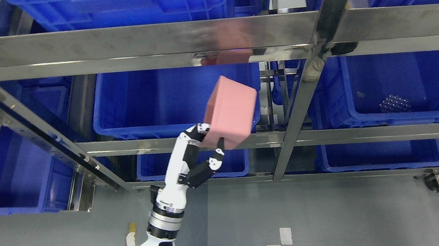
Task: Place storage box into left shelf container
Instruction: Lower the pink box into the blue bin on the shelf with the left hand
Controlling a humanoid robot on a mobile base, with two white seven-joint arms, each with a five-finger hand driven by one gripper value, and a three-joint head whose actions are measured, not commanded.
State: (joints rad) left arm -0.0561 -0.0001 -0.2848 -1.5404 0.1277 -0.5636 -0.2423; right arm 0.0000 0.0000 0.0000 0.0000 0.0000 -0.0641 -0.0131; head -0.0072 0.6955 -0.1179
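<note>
Task status: your storage box (231, 111) is lifted and in the air, but not yet placed — pick-up done, delivery outstanding.
Box position: it hangs tilted in front of the steel shelf (145, 41), at the level of the middle tier, over the right-hand end of the left shelf container (148, 102). No part of it appears to be inside that blue bin.
Box attitude: one corner points up toward the upper shelf rail; a pink reflection shows on that rail just above it.
Left hand (205, 145): you hold the box from below and from its left side, with the fingers (219, 155) curled against the bottom edge and the upper digits on the left face. Closed on the box, not spread.
Right hand: not visible in the head view.
Remaining work, in my judgement: carry the box past the container's front wall, lower it inside, release, then withdraw the arm.
Risk noted: the grip sits low on one corner — the tilted box may slip or catch the upper rail.
</note>
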